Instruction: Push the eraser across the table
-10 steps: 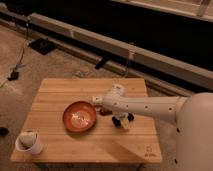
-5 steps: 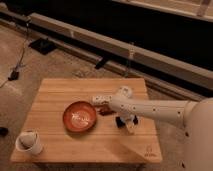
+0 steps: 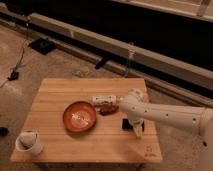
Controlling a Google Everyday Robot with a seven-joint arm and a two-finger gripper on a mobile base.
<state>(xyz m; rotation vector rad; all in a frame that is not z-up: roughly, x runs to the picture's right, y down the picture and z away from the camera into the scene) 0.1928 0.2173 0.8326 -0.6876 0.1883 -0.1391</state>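
Eraser (image 3: 126,124) is lying flat on the table (image 3: 50,100), a small dark block near the right front, just left of my gripper (image 3: 137,131). Looks like it's touching the gripper or just beside it; can't tell which.

My gripper is pointing down at the tabletop right of the eraser, hanging off the white wrist. Fingers are reading as one dark blob, so I can't tell if they're apart or together.

My arm (image 3: 170,116) is reaching in from the right edge, white, crossing over the table's right side toward the middle.

At the front left corner a white cup (image 3: 29,142) is sitting upright, well apart from everything else.

Left of centre an orange bowl (image 3: 79,116) is sitting open side up, well left of the eraser.

Just beyond the bowl's right rim a small brownish lump (image 3: 108,110) is lying on the wood, near my wrist. Can't tell what it is.

Right behind that lump a pale packet (image 3: 105,99) is lying on its side, long axis running left to right, touching or nearly touching my wrist housing.

Beyond the table the floor is showing dark cables (image 3: 17,65) at the left, and a long pale rail (image 3: 150,57) is running diagonally across the back.
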